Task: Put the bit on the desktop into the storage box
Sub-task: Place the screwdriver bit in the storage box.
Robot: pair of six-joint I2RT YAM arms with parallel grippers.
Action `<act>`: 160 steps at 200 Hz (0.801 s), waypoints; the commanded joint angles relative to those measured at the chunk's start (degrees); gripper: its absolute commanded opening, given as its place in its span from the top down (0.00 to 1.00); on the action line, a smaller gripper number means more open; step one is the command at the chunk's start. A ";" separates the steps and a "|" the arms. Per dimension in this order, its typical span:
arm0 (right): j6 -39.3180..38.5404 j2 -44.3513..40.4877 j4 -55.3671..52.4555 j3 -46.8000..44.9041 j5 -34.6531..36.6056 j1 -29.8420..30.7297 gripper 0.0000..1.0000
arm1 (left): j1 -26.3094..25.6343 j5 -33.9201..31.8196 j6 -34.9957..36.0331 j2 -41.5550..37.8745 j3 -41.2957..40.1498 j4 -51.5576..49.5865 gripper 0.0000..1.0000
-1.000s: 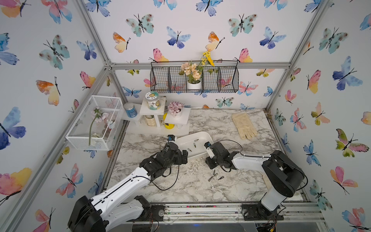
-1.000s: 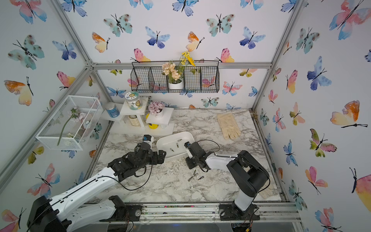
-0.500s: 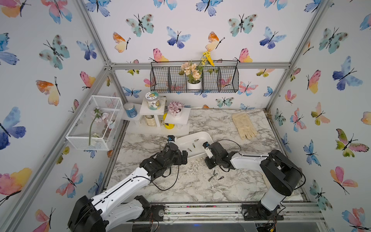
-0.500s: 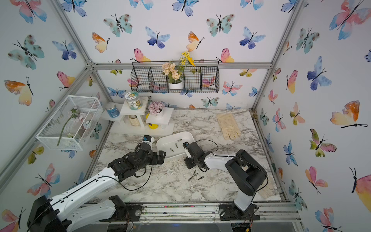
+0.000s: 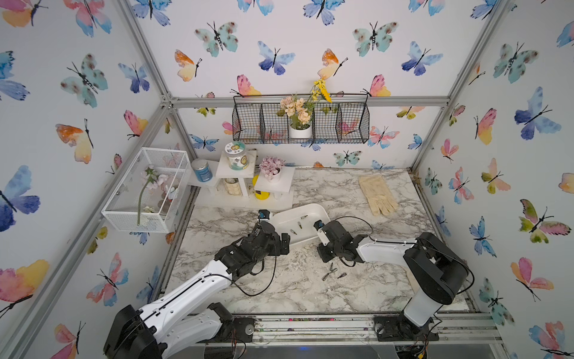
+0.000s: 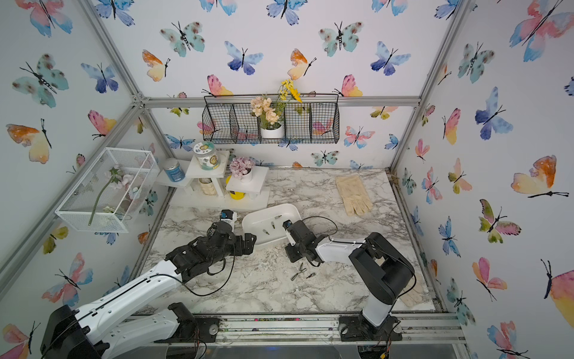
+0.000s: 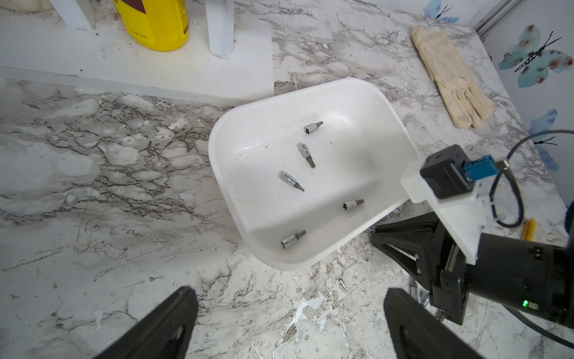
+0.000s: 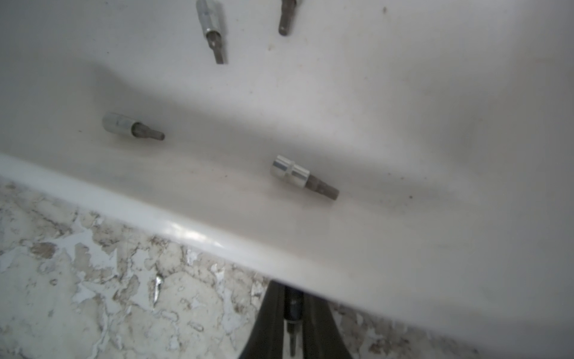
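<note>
jaws of the right gripper (image 8: 290, 295) were pinched on a slim metal bit (image 8: 291, 310) beside the glossy storage box (image 8: 186, 230); left gripper (image 7: 289, 292) jaws were spread over the chipped marble desktop (image 7: 93, 186).

The left arm (image 5: 189, 287) and right arm (image 5: 385, 252) share white shells and black joints. The left gripper (image 7: 289, 290) has black wedge-shaped fingers. A black cable (image 5: 248, 294) loops from each wrist.
</note>
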 commanded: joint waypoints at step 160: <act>1.60 -6.06 -8.43 15.47 5.41 0.12 0.92 | 0.37 -0.24 -0.34 -5.62 -2.85 -0.55 0.01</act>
